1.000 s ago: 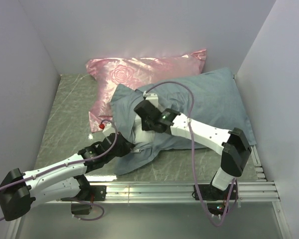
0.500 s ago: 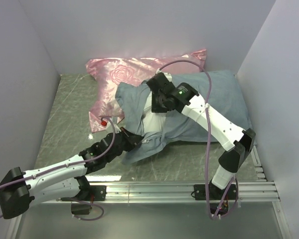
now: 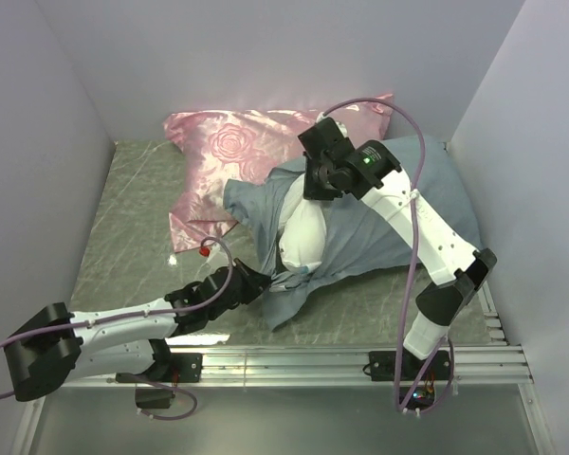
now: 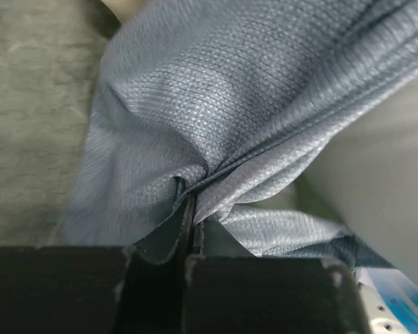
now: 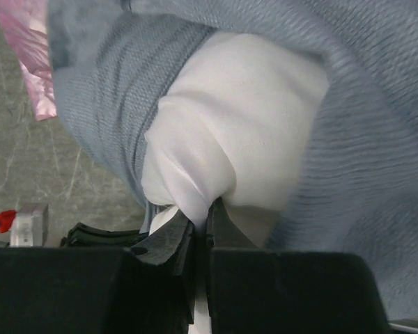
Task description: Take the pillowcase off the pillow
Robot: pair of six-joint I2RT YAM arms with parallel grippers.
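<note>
The slate blue-grey pillowcase (image 3: pixel 379 223) lies across the right of the table, its open end bunched toward the front. A bulge of the white pillow (image 3: pixel 305 237) pokes out of that opening. My left gripper (image 3: pixel 266 282) is shut on the pillowcase hem (image 4: pixel 195 188) near the table's front. My right gripper (image 3: pixel 313 194) hangs raised over the middle, shut on a pinched fold of the pillow (image 5: pixel 216 160), with the pillowcase (image 5: pixel 362 174) wrapped around it.
A shiny pink rose-patterned pillow (image 3: pixel 237 142) lies at the back left, partly under the pillowcase. The grey marbled table surface (image 3: pixel 133 218) shows to the left. White walls close in on three sides. A metal rail (image 3: pixel 294 360) runs along the front edge.
My right gripper has risen and moved toward the back, drawing the white pillow out of the pillowcase opening. My left gripper has shifted slightly right, holding the hem down.
</note>
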